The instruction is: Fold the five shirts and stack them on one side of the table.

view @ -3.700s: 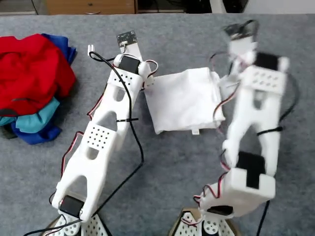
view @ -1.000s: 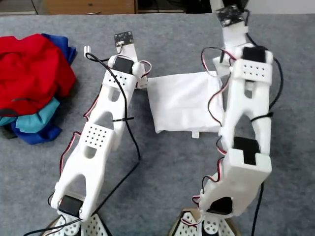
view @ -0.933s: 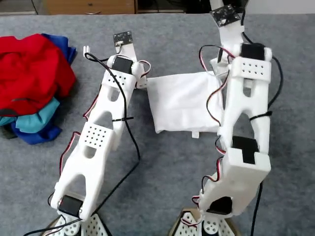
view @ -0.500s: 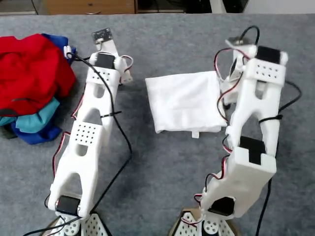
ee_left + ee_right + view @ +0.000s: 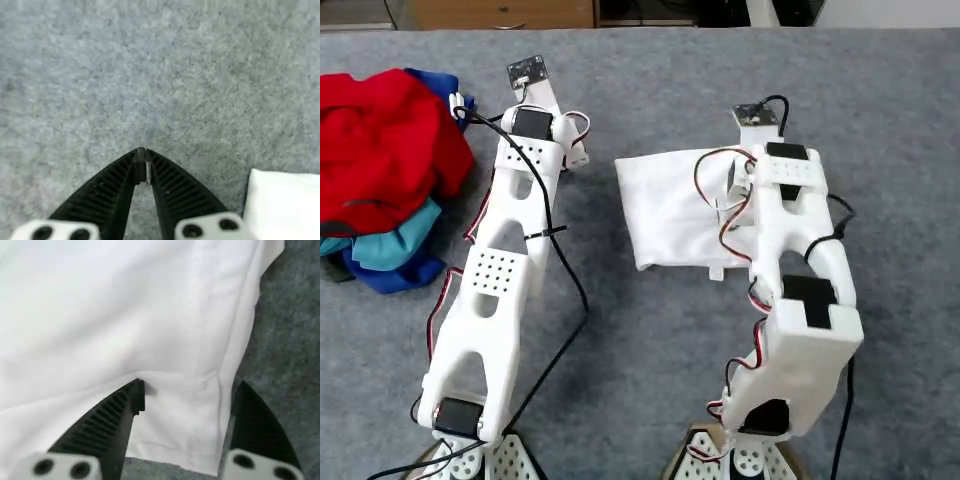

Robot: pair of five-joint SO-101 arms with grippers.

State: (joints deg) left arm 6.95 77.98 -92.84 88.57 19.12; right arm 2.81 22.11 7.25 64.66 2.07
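bright, even light from above; shadows fall soft and faint.

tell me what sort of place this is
Probably a robotics lab bench: a white left arm and right arm fixed at a grey cloth-covered table, a folded white shirt, and a heap of coloured shirts at one side.

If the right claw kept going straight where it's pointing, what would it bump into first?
The white shirt. The right gripper points down at it, open, near its edge. It may already be touching; depth is hard to judge.
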